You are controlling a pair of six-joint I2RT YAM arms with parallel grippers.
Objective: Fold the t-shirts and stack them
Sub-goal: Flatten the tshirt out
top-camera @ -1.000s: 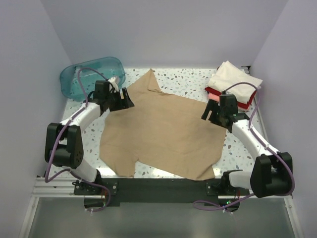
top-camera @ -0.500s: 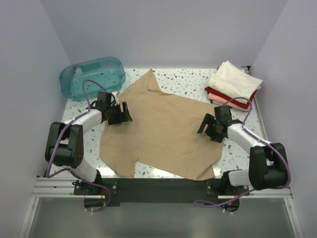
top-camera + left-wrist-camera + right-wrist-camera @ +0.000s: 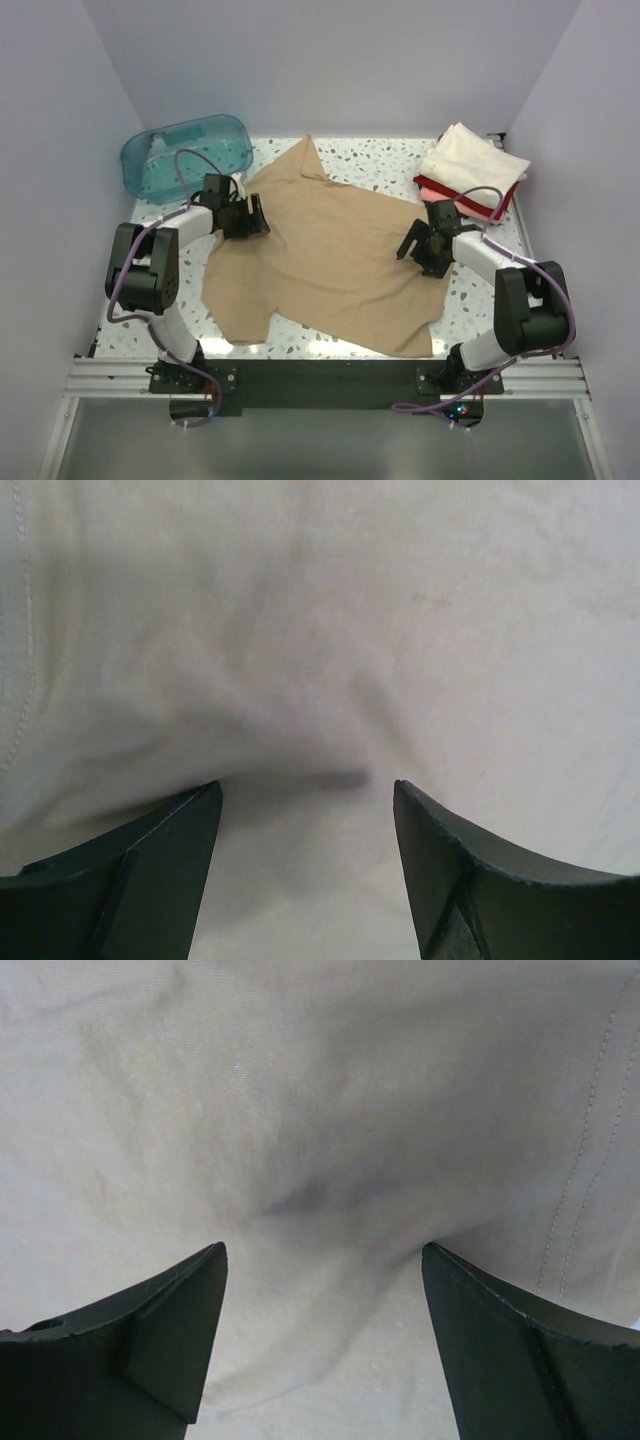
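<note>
1. Two grippers bear down on the tan t-shirt point(image 3: 330, 265), one at each side edge.
2. We see the left gripper point(image 3: 250, 217) with its fingers point(image 3: 150, 870) spread wide and gripping nothing. The tips rest on the cloth, which puckers into a small ridge between them.
3. We see the right gripper point(image 3: 420, 247) spread just as wide. Its fingers point(image 3: 520, 1350) sit on the cloth beside a stitched hem, with a soft crease between them and nothing pinched.
4. We find the tan t-shirt flat across the middle of the table point(image 3: 390, 160), lying askew. Its long axis runs mostly from left to right, slanting slightly nearer at the right.
5. We note a folded stack at the far right, near the right gripper but apart from it: a cream-white t-shirt point(image 3: 470, 160) on top, with a red t-shirt point(image 3: 432, 187) and a pink t-shirt point(image 3: 482, 212) beneath.
6. We see a teal tub point(image 3: 185, 155) at the far left.
</note>
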